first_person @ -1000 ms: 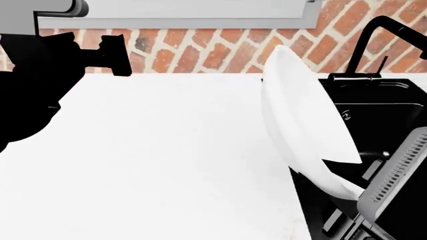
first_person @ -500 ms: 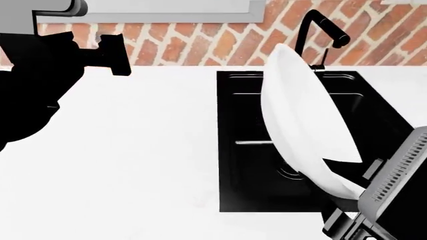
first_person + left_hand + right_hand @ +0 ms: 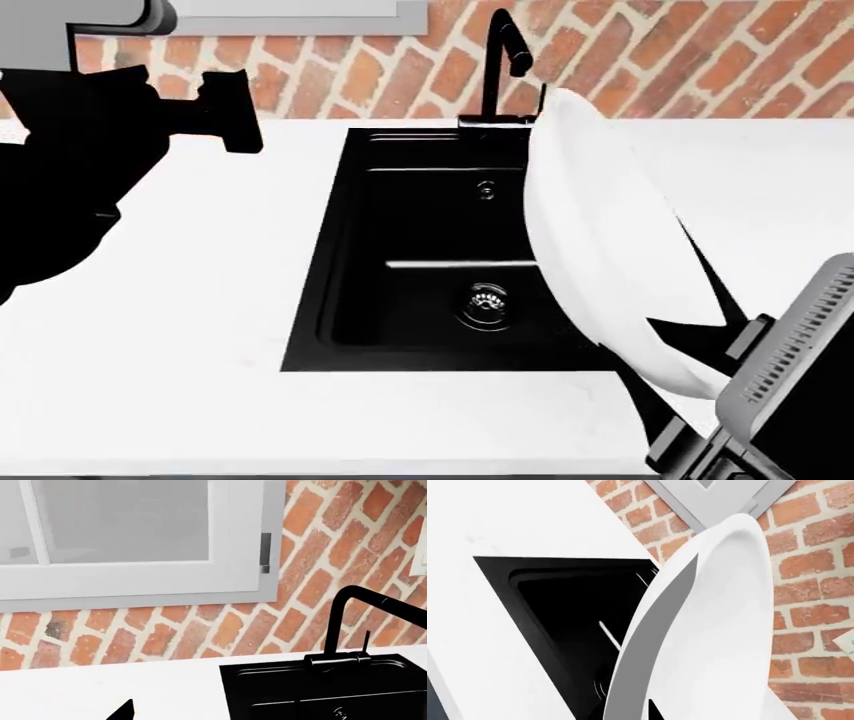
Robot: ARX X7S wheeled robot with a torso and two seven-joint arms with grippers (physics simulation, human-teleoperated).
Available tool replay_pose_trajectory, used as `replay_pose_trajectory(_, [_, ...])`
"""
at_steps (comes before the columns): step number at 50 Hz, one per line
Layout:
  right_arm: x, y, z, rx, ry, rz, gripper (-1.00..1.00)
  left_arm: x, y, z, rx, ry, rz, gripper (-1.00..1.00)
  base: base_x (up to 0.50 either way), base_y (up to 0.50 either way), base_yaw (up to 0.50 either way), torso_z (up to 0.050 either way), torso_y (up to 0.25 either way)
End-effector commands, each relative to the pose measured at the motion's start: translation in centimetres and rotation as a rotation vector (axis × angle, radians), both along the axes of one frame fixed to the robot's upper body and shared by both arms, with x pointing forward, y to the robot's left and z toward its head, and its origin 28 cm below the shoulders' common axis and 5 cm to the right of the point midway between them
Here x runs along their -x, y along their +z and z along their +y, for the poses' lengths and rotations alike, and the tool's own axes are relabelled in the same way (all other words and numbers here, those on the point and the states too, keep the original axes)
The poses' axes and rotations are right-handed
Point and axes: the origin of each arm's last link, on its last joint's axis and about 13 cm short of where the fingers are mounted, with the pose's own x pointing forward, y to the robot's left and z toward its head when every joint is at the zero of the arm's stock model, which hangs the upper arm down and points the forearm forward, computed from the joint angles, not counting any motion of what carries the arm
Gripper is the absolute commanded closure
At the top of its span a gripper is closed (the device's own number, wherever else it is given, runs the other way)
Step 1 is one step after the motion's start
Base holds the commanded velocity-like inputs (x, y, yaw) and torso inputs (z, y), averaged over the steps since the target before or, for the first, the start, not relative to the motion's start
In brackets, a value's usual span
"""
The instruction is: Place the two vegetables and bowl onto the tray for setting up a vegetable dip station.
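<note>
My right gripper is shut on the rim of the white bowl and holds it tilted on edge in the air, in front of the sink. The bowl fills the right wrist view, where one dark fingertip shows against its rim. My left gripper is raised at the left, empty, and seems open. Only one dark fingertip shows in the left wrist view. The cucumber, the carrot and the tray are out of view.
A black sink with a drain is set into the white counter, with a black faucet at its back. A brick wall and a window stand behind.
The head view has swung to the right along the counter, so the sink now sits in the middle. Both arms and the held bowl keep their places in the view.
</note>
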Motion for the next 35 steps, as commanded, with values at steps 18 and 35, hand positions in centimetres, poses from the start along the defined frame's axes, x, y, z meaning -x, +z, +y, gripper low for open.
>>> replay_pose_trajectory(18, [-0.28, 2.38, -0.09, 0.028, 0.005, -0.193, 1.00, -0.13, -0.16, -0.08, 0.007, -0.007, -0.002, -1.00, -0.03, -0.50, 0.00, 0.000, 0.000])
replay_pose_trajectory(35, [-0.31, 2.23, -0.08, 0.027, 0.002, -0.193, 1.00, -0.13, -0.23, 0.01, 0.006, -0.005, -0.002, -1.00, 0.00, -0.50, 0.00, 0.000, 0.000])
